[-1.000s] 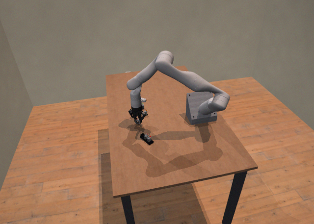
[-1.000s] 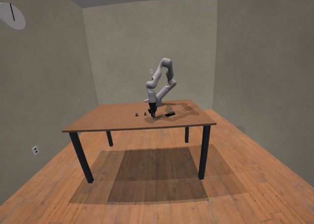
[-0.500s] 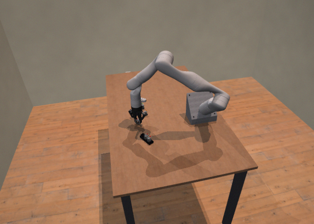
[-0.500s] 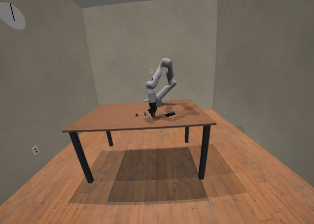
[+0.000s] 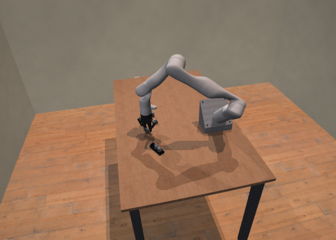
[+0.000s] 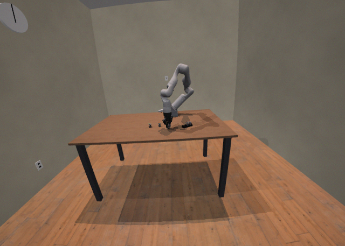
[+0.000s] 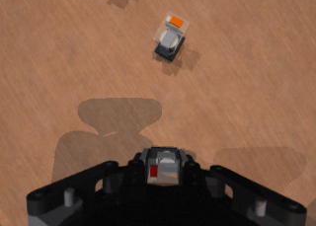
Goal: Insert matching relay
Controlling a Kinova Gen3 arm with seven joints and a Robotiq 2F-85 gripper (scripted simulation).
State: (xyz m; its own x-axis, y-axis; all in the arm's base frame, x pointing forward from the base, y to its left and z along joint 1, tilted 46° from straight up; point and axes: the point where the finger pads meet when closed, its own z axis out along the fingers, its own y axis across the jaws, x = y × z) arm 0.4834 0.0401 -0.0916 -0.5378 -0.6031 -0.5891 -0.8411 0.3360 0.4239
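My gripper (image 5: 147, 131) (image 6: 168, 127) (image 7: 163, 158) points down at the table, its fingers against both sides of a relay with a red button (image 7: 153, 171). The relay is upright between the fingertips, at or close to the table top; any small gap below it cannot be told. The black rack (image 5: 161, 152) (image 6: 184, 126) lies nearer the top camera than the gripper. It holds two relays with red buttons (image 5: 160, 146); which pocket is empty is too small to tell. A loose relay with an orange button (image 7: 176, 22) (image 6: 159, 124) stands upright beyond the gripper in the wrist view.
Another loose relay (image 6: 150, 125) (image 5: 153, 113) stands farther from the rack; its button can't be seen in the top view. Only its dark edge shows at the top of the wrist view. The grey robot base block (image 5: 214, 128) stands on the table (image 5: 140, 188). The table's long edge runs near the gripper.
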